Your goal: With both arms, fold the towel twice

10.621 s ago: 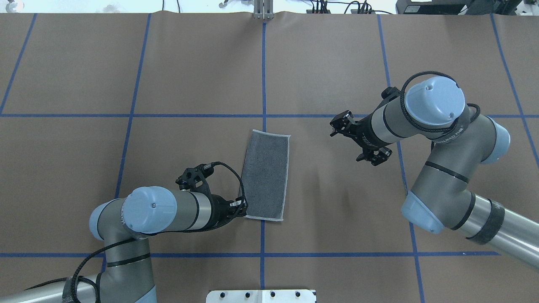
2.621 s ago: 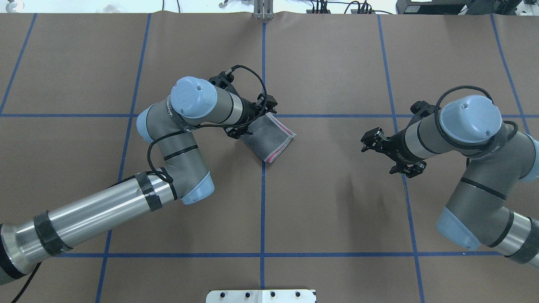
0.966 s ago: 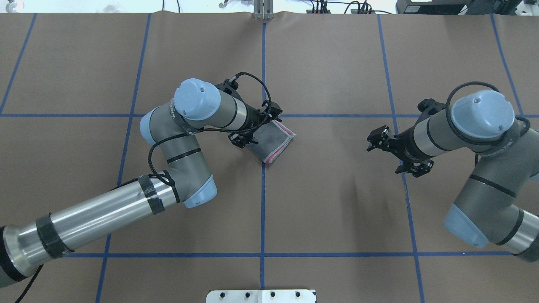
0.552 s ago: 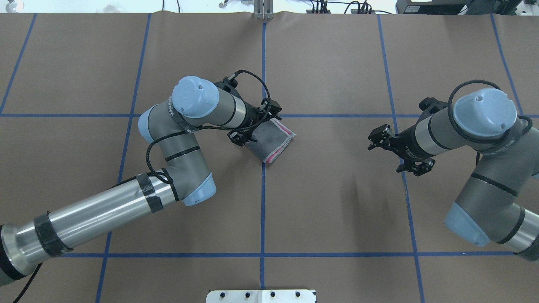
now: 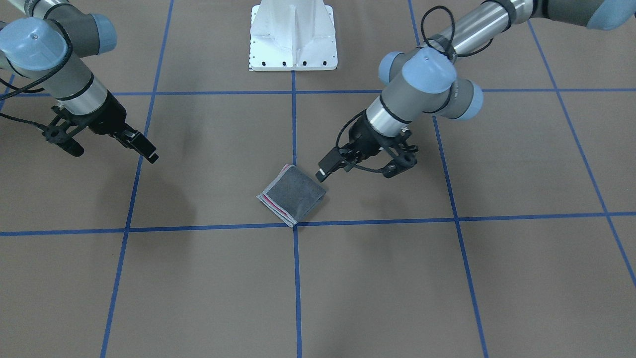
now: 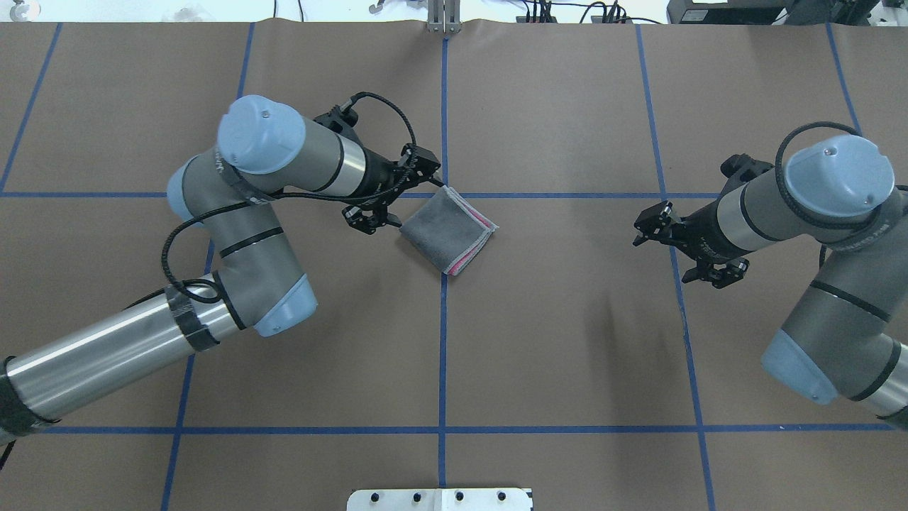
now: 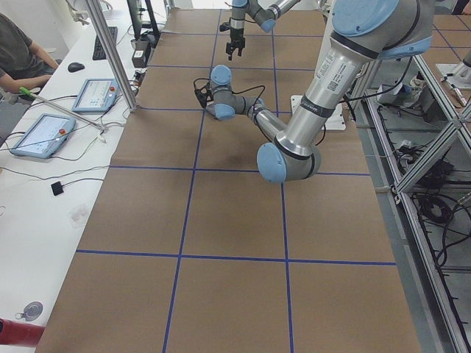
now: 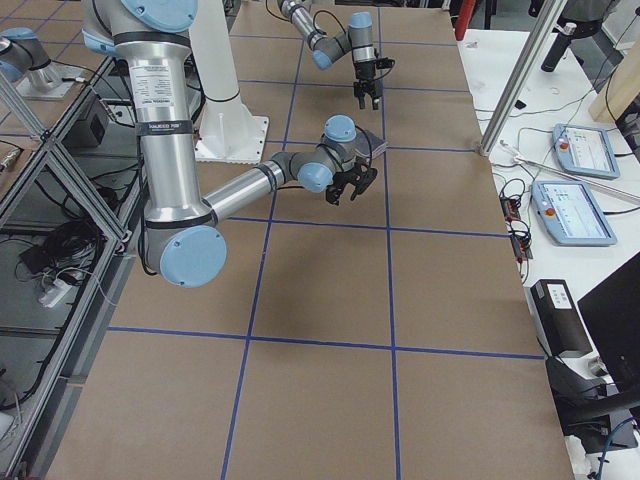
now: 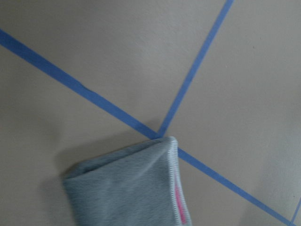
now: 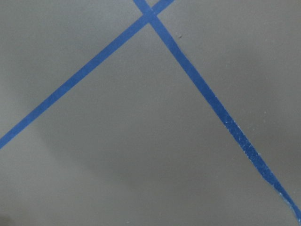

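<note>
One towel [image 6: 448, 231], folded into a small grey square with pink at one edge, lies on the table [image 6: 567, 355] by a crossing of blue lines [image 6: 443, 355]. Of two arms, the left gripper [image 6: 408, 199] hangs above and beside its corner, jaws apart; the right gripper [image 6: 667, 255] hangs well away, jaws apart

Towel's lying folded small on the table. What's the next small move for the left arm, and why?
Probably lift the left gripper up and back from the small grey-and-pink terry towel. It lies as a compact folded square, and the jaws stand open beside its corner, holding nothing.
</note>
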